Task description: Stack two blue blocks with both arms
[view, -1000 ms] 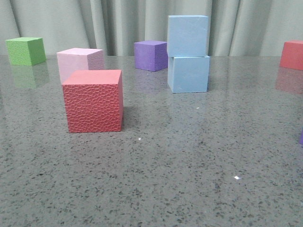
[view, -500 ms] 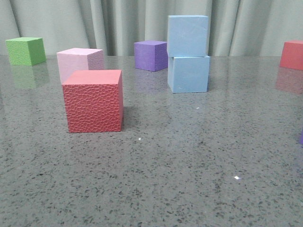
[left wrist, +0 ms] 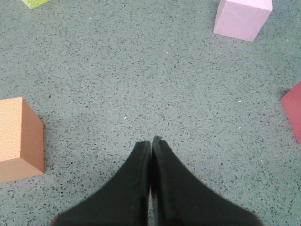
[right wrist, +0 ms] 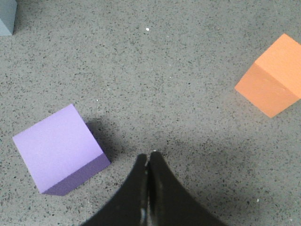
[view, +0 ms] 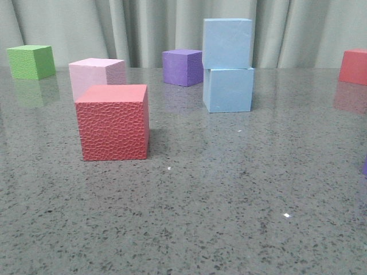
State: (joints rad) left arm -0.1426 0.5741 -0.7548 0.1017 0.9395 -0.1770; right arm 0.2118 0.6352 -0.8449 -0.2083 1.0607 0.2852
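Two pale blue blocks stand stacked at the back centre-right of the table: the upper blue block (view: 227,43) rests squarely on the lower blue block (view: 228,90). Neither gripper shows in the front view. In the left wrist view my left gripper (left wrist: 151,140) is shut with nothing in it, hanging over bare table. The right gripper (right wrist: 148,155) is likewise shut and empty above the tabletop, close beside a purple cube (right wrist: 59,148). A blue-grey corner (right wrist: 6,18) shows at the edge of the right wrist view; I cannot tell whether it is a blue block.
A textured red cube (view: 113,121) sits front left, a pink cube (view: 96,76) behind it, a green cube (view: 31,61) far left, a darker purple cube (view: 182,67) by the stack, another red cube (view: 354,66) far right. Orange cubes (left wrist: 19,139) (right wrist: 273,75) lie near each gripper.
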